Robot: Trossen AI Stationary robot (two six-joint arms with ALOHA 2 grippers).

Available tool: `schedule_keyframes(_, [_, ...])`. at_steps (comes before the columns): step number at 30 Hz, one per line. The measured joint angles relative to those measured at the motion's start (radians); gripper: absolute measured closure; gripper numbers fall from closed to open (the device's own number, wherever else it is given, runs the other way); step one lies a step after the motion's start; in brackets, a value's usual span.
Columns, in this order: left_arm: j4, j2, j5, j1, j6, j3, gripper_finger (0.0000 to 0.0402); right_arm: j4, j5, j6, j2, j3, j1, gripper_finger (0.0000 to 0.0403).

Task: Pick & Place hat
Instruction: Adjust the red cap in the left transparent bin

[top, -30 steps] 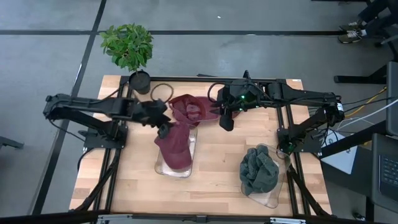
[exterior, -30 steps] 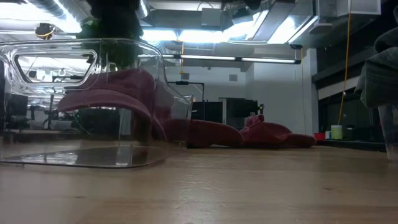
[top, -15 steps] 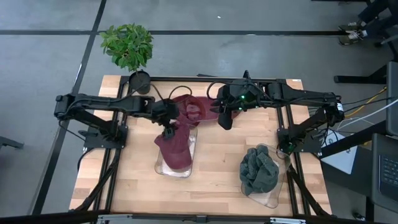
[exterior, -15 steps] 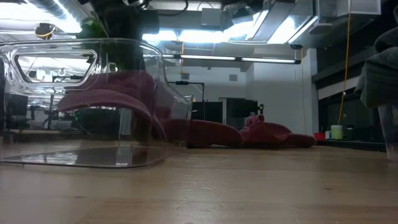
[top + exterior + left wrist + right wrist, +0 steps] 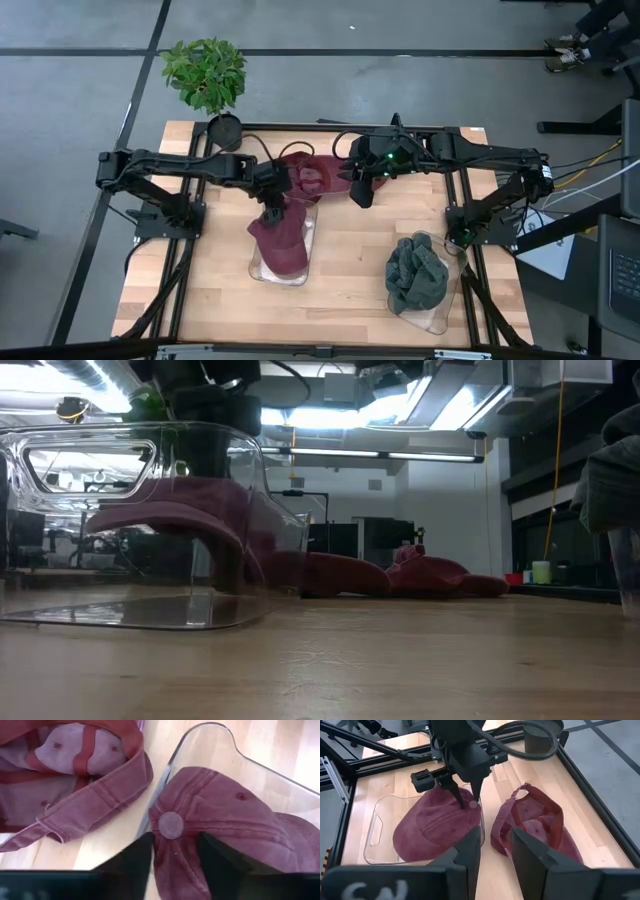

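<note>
A dark red cap lies crown up in a clear plastic tray at the table's middle; it also shows in the low view. My left gripper is open and stands over the cap's far part. A second dark red cap lies inside up on the table just beyond the tray. My right gripper hovers open and empty to the right of that second cap, with its fingers low in its own view. My left gripper comes from above, pointing down, its open fingers set on either side of the top button on the cap's crown. The tips meet the crown cloth. The cap lies in the tray, not lifted.
A grey-green cap sits in a second clear tray at the near right. A potted plant stands at the table's far left corner. Bare wood lies between the trays and along the near edge.
My left gripper has gone toward the table's right edge, over the cap in the tray, and come down onto its crown. The cap's crown has dipped slightly in the low view. My right arm has kept still.
</note>
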State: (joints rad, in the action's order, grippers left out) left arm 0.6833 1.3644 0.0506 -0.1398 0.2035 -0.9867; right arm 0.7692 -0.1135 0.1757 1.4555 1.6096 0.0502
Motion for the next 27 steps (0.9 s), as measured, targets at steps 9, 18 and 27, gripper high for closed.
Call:
schedule_keyframes(9, [-0.006, -0.061, -0.021, -0.006, 0.043, 0.000, 0.0391, 0.003, 0.000, -0.030, 0.006, 0.000, 0.000, 0.0297])
schedule_keyframes(18, [-0.003, -0.156, 0.043, -0.007, 0.361, 0.000, 0.0396, 0.015, 0.000, -0.027, 0.042, 0.000, 0.000, 0.0297])
schedule_keyframes(27, [0.000, -0.324, -0.015, 0.034, 0.813, 0.000, 0.0397, 0.014, 0.000, -0.027, 0.047, 0.000, 0.000, 0.0297])
